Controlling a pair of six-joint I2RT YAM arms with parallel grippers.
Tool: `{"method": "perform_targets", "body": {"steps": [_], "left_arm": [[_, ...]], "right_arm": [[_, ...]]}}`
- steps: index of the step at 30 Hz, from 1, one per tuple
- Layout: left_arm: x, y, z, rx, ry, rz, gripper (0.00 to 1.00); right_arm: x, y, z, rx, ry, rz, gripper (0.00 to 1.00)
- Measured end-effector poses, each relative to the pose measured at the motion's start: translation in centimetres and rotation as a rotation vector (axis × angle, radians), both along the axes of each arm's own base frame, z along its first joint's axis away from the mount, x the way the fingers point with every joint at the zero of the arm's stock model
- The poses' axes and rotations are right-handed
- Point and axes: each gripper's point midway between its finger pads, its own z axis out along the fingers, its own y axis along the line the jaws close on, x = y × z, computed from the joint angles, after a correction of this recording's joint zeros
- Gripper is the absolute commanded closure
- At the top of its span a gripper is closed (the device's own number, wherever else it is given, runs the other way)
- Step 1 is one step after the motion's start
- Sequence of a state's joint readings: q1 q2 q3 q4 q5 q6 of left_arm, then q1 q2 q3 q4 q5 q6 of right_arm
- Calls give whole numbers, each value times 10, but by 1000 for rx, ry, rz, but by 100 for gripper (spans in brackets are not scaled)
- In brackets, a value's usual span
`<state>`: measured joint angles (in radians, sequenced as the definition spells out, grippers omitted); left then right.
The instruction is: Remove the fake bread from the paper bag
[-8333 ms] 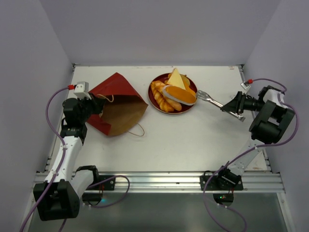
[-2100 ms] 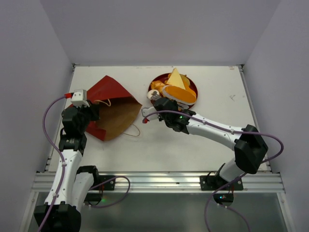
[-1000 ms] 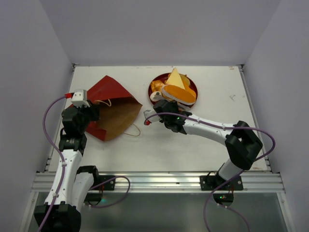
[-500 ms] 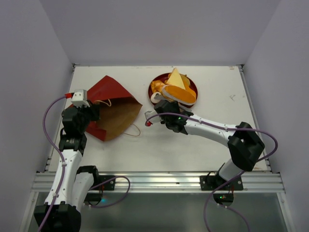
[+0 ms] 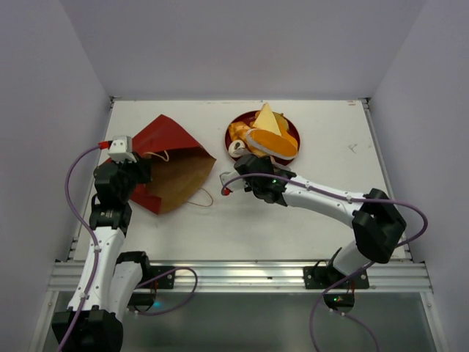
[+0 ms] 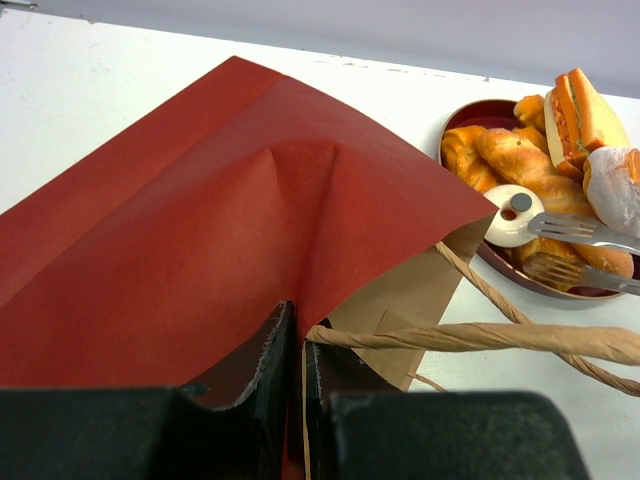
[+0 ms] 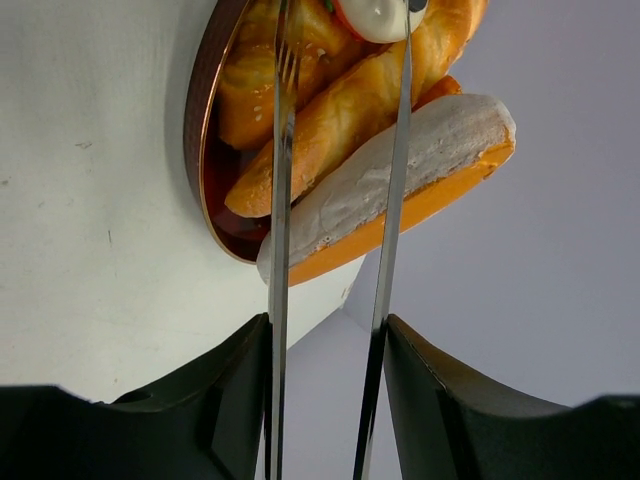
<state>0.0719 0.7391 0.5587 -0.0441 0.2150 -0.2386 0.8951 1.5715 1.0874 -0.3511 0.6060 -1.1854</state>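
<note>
**Bread on plate; right jaws hold tongs at the white ring**

Top view: the paper bag [image 5: 172, 165] lies on its side left of the plate [image 5: 295, 133], with its mouth facing the plate. The left gripper [image 5: 139, 170] is at the bag's edge away from the plate. The fake bread [image 5: 267, 136] is heaped on the plate, and the right gripper [image 5: 237, 152] sits at its front rim.

Left wrist view: the left jaws are pinched shut on the bag's edge. No bread shows in the mouth, and the depth of the bag is hidden.

Right wrist view: the fingers [image 7: 281, 150] stand apart and hold metal tongs. The white ring [image 7: 378, 14] lies straight ahead at their tips, and the long bun [image 7: 400, 180] runs across them. In my judgement the left arm is the nearer one to the bag's mouth.
</note>
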Motion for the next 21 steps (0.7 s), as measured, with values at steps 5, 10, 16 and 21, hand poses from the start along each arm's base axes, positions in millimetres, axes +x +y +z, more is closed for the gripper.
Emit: {"method": "perform_targets", "body": {"steps": [5, 10, 16, 21], "left_arm": [[0, 0, 0, 0, 0, 0, 87], [0, 0, 0, 0, 0, 0, 87], [0, -1, -1, -1, 4, -5, 87], [1, -4, -5, -7, 17, -24, 87]], "right_arm": [[-6, -3, 2, 7, 10, 8, 50], [-16, -9, 14, 38, 21, 9, 50], [-39, -16, 30, 139, 96, 1, 55], [-65, -8, 70, 382, 181, -7, 60]]}}
